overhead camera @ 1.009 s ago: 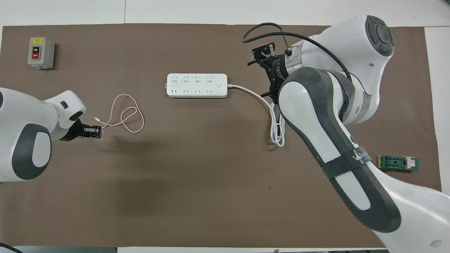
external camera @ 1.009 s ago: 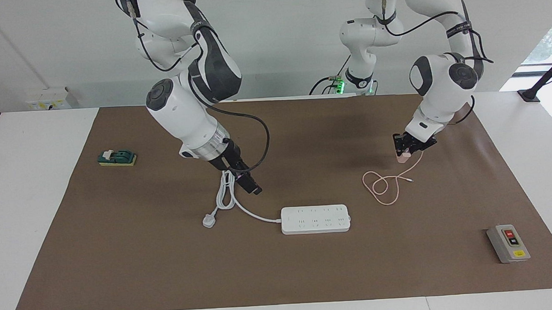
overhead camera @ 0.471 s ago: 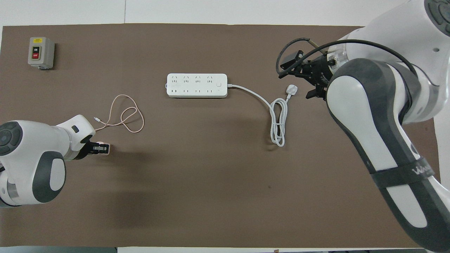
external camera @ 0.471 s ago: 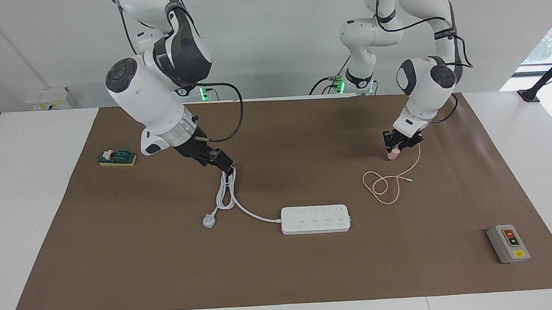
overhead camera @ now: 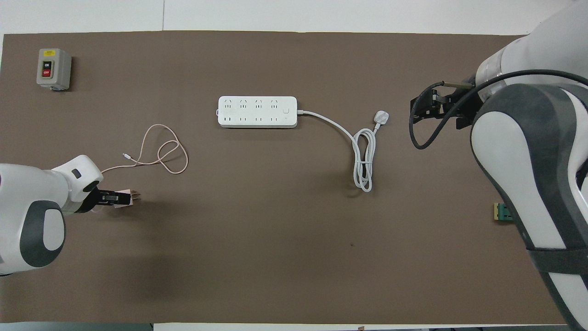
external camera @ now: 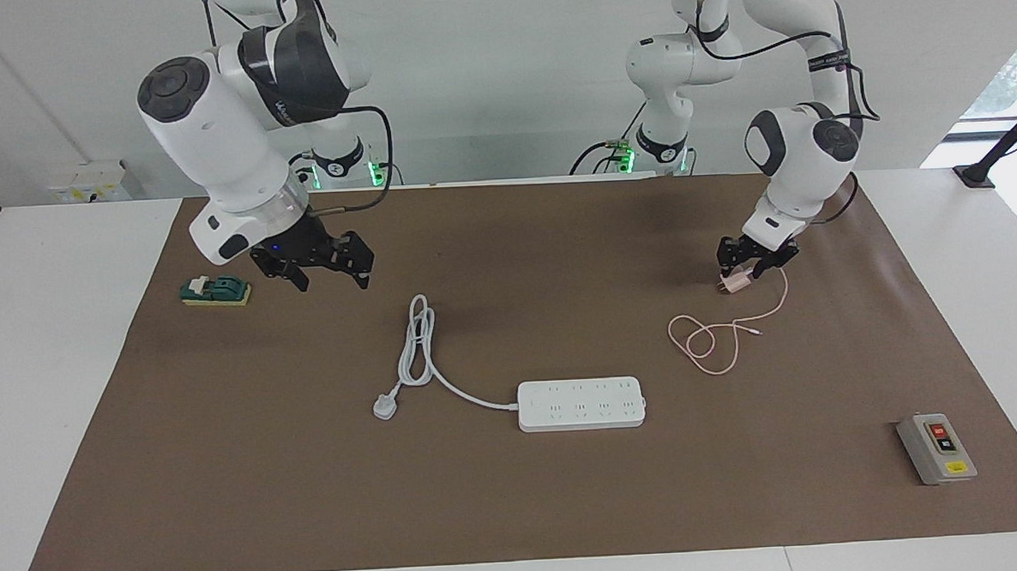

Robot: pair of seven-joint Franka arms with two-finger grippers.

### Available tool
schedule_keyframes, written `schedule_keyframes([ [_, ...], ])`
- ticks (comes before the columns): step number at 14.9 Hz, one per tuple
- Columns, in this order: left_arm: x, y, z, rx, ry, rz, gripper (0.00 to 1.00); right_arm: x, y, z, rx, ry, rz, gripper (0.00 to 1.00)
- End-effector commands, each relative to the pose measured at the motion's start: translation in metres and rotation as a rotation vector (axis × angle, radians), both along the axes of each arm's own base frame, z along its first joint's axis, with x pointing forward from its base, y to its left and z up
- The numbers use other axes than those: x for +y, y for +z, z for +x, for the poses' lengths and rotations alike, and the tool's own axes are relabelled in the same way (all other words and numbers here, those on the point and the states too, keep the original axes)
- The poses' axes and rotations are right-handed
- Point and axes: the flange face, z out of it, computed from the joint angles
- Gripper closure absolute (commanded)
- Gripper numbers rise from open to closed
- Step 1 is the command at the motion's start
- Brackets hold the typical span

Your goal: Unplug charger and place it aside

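The right end effector (external camera: 323, 272) has lifted away, fingers spread; the left end effector (external camera: 738, 269), grip unclear, touches the pink cube charger (external camera: 738, 284).

A white table (external camera: 65, 356) carries a large brown rectangular mat (external camera: 517, 491) that covers most of its top. On the mat lie a long white multi-socket power strip (external camera: 581, 403), its thick white cord (external camera: 421, 345) looped and ending in a white three-pin plug (external camera: 384, 406). Toward the left arm's end lies a small pale pink charger cube (external camera: 737, 284) with its thin pink cable (external camera: 717, 336) in loops, and a grey on-off switch box (external camera: 936, 448). Toward the right arm's end sits a green knife switch on a yellow base (external camera: 215, 290).
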Motion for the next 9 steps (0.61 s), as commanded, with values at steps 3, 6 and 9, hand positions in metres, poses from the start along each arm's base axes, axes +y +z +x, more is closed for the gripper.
schedule_keyframes([
  [3,0.023,0.044,0.022,-0.059,0.023,-0.005,0.00,-0.052,0.028,-0.019,-0.023,0.228,-0.052,0.00],
  [6,0.018,0.103,0.046,-0.042,0.031,-0.015,0.00,-0.066,0.047,-0.037,-0.029,0.323,-0.116,0.00],
  [9,0.009,0.144,0.056,-0.034,0.091,-0.017,0.00,-0.071,0.060,-0.046,-0.035,0.327,-0.117,0.00],
])
